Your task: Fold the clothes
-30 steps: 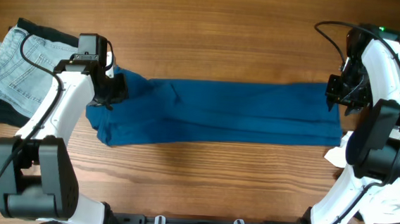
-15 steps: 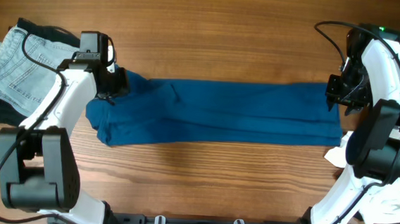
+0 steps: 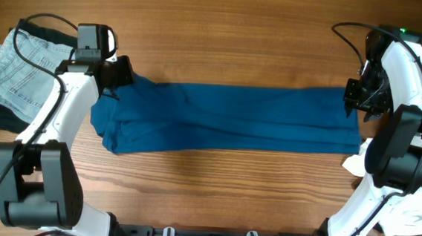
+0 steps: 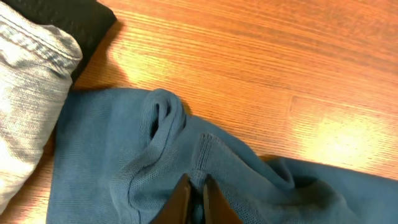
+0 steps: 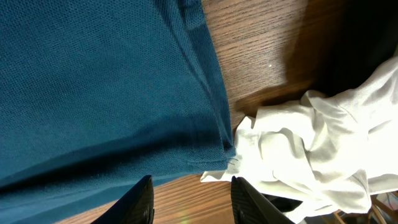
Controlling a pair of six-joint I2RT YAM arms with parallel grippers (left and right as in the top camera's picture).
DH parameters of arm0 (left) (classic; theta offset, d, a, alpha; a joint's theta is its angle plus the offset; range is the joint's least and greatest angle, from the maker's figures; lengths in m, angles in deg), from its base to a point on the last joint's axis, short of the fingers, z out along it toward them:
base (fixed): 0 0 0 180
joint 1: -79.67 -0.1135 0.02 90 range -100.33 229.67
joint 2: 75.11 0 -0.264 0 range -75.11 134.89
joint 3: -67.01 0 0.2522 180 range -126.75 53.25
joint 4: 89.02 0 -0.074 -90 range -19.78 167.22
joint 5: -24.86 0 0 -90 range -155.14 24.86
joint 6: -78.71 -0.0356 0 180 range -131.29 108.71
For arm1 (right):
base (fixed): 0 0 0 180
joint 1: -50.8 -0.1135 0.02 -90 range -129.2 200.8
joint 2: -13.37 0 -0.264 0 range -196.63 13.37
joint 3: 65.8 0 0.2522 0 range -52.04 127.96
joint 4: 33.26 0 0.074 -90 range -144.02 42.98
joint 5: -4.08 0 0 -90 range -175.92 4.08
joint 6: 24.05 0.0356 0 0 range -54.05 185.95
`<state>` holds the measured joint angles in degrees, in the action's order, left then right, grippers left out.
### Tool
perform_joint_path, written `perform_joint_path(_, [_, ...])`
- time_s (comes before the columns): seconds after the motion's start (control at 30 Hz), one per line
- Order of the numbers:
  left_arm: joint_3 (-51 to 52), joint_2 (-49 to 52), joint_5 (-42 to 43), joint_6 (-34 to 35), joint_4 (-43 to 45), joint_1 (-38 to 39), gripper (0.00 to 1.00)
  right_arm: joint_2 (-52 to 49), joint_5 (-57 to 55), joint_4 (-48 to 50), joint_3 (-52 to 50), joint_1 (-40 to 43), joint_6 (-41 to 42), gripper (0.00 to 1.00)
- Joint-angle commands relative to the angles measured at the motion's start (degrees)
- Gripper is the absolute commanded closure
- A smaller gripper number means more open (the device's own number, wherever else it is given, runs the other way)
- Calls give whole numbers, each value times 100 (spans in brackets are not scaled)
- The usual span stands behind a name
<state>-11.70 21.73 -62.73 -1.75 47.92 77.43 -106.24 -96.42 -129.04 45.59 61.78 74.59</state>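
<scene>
left claw (image 4: 193, 191): re-pinched, now shut on a ridge of the blue shirt (image 3: 233, 119), far-left corner | right claw (image 5: 191, 198): unchanged, parted over right hem | shirt lies long across table (image 3: 239, 31) | judgement: straightening the left end is next

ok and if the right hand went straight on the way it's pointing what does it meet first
Probably the hemmed edge of the deep-blue knit shirt, just beside the crumpled white garment. The open right hand points down at that corner; depth is unclear, so bare wooden table is possible.
</scene>
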Motion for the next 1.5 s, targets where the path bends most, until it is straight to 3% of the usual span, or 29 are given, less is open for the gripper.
perform_joint_path(0.0, [9, 109, -81, -9, 22, -57, 78, 155, 57, 9, -37, 35, -98, 59])
perform_joint_path(0.07, [11, 249, -85, -11, -166, -57, 44, 155, 57, 4, -37, 35, -98, 59])
perform_joint_path(0.13, [11, 260, -273, -9, -457, -111, 37, 155, 57, -15, -37, 35, -98, 59])
perform_joint_path(0.3, [11, -55, -433, 181, -1102, -656, 38, 155, 59, -4, -37, 35, -98, 60])
perform_joint_path(0.57, [13, 295, 140, 179, -752, -815, 40, 155, 118, -7, -37, 35, -103, 59])
perform_joint_path(0.73, [13, 811, 1027, 179, -472, -815, 44, 155, 118, -9, -37, 35, -103, 59])
perform_joint_path(0.77, [13, 835, 1088, 179, -485, -815, 53, 155, 118, -7, -37, 35, -105, 59])
perform_joint_path(0.8, [13, 837, 1082, 151, -516, -815, 74, 155, 120, -7, -37, 35, -105, 59])
perform_joint_path(0.83, [13, 837, 1080, 133, -529, -817, 83, 155, 120, -7, -37, 35, -103, 59])
perform_joint_path(0.87, [13, 837, 1043, 133, -562, -817, 92, 155, 118, -7, -37, 35, -105, 59])
perform_joint_path(0.93, [13, 837, 885, 136, -656, -817, 96, 155, 118, -11, -37, 35, -103, 59])
perform_joint_path(1.2, [11, 811, -227, 186, -1475, -817, 96, 155, 118, -13, -37, 35, -101, 59])
perform_joint_path(1.3, [11, 811, -275, 184, -1467, -817, 80, 155, 118, 2, -37, 35, -96, 60])
perform_joint_path(1.47, [-463, 498, -273, 184, -1843, -817, 74, 155, 190, 186, -37, 380, -70, 57])
